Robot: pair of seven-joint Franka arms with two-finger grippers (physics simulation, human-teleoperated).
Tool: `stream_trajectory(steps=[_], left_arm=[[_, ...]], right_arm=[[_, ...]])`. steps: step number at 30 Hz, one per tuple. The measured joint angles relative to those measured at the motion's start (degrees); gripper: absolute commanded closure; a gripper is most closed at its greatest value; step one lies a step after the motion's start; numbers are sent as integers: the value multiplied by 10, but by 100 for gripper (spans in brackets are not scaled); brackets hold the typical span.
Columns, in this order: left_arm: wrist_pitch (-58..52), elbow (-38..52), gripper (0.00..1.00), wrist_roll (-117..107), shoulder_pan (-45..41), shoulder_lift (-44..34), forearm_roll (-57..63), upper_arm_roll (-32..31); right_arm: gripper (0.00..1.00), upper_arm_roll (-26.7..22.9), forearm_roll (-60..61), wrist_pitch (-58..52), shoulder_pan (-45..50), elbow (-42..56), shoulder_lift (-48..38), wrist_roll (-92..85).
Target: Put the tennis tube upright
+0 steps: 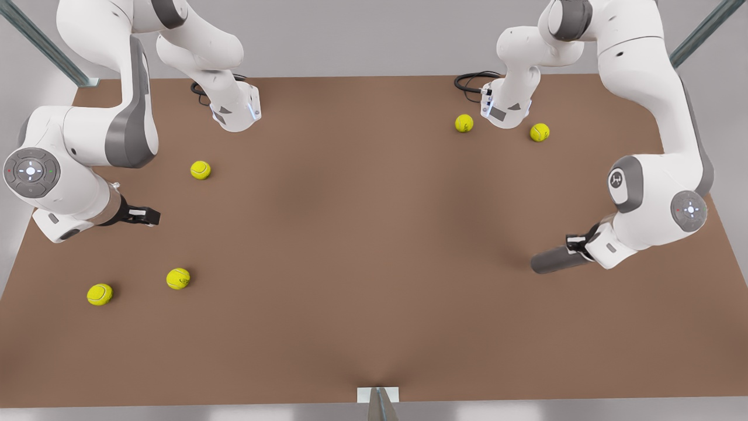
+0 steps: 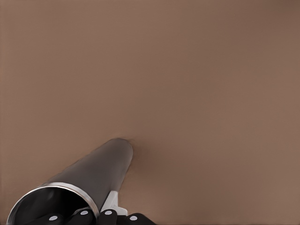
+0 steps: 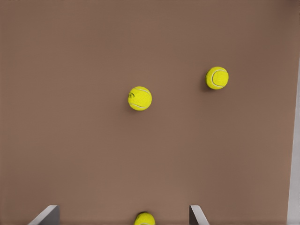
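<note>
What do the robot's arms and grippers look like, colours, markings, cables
Both arms are glossy white with grey joint bands and round grey end caps bearing small lights. The left gripper and right gripper have black fingers with white parts. Black cables coil at the bases.

A simulated robot test bench is showing here, not a home or shop. A bare brown table [image 1: 362,234] is filling the front view, with flat grey floor lying around it and nothing domestic standing on it. Two white arms are rising from bases [image 1: 236,111] bolted at 11 and 1 o'clock, black cables [image 1: 470,80] trailing behind them. Metal frame struts [image 1: 47,44] are crossing the corners at 10 and 2 o'clock, and a mount bracket [image 1: 378,395] is sitting at 6 o'clock. Tennis balls [image 1: 200,170] are lying scattered as props.
</note>
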Motion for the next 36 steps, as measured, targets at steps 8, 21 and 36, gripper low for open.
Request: stream_trajectory(steps=[8, 21, 36], left_arm=[[8, 0, 79, -2, 0, 25, 29, -1], [8, 0, 0, -2, 0, 39, 29, -1], [-8, 2, 0, -1, -1, 28, 31, -1]], right_arm=[[0, 0, 0, 0, 0, 0, 0, 0], [0, 0, 0, 0, 4, 0, 0, 1], [0, 0, -1, 0, 4, 0, 0, 1]])
